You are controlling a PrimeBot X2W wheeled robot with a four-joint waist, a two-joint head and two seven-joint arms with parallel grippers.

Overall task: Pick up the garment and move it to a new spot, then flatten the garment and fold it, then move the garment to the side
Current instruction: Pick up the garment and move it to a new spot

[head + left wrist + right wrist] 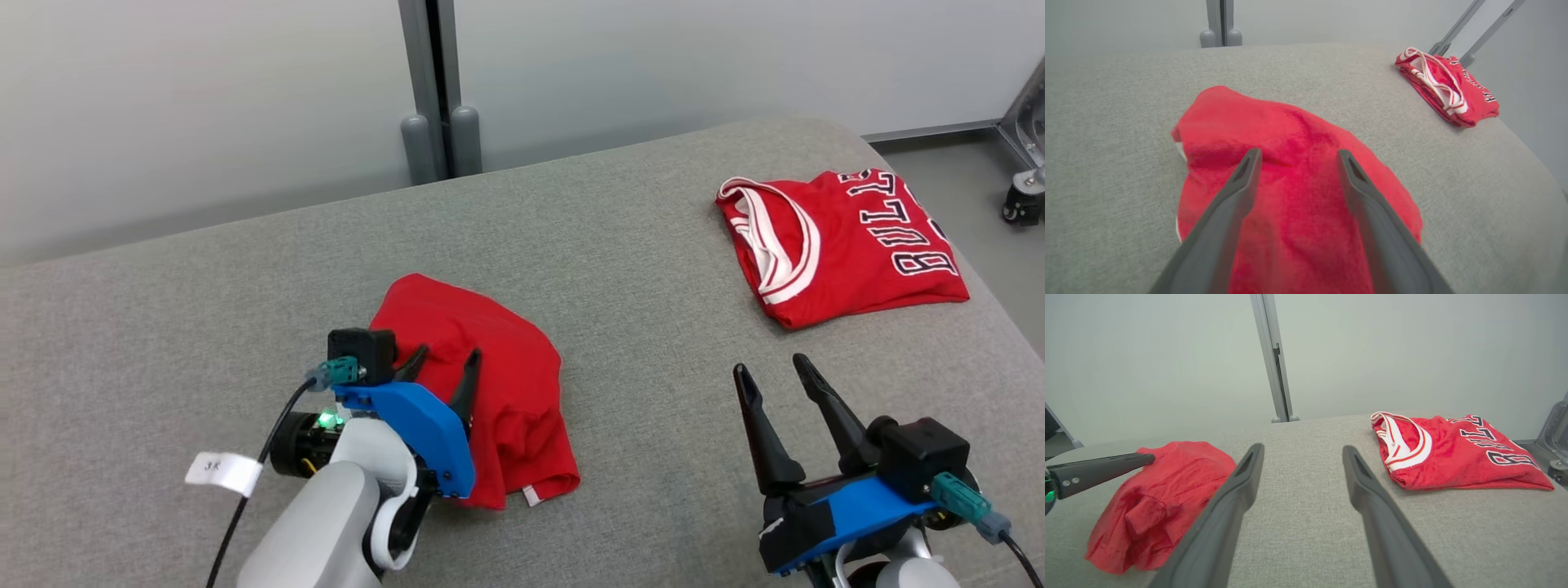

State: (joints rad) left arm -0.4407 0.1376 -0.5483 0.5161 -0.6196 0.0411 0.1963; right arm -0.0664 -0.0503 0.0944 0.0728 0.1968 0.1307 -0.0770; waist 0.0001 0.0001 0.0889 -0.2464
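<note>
A plain red garment point(510, 367) point(1298, 122) point(1167, 477) lies crumpled in a loose heap on the grey padded surface point(620, 245), left of centre. My left gripper point(446, 359) point(1298, 154) hovers over the near left part of the heap, its jaws open and nothing pinched between them; one of its fingers point(1102, 469) reaches in from the left of the right wrist view. My right gripper point(769, 366) point(1302, 448) stands open and empty above bare surface at the lower right, apart from both garments.
A folded red jersey point(849, 245) point(1447, 87) point(1453, 453) with white trim and lettering lies at the far right, close to the surface's rounded edge. Behind stands a pale wall with a metal post point(433, 82). A caster wheel point(1020, 204) sits on the floor at right.
</note>
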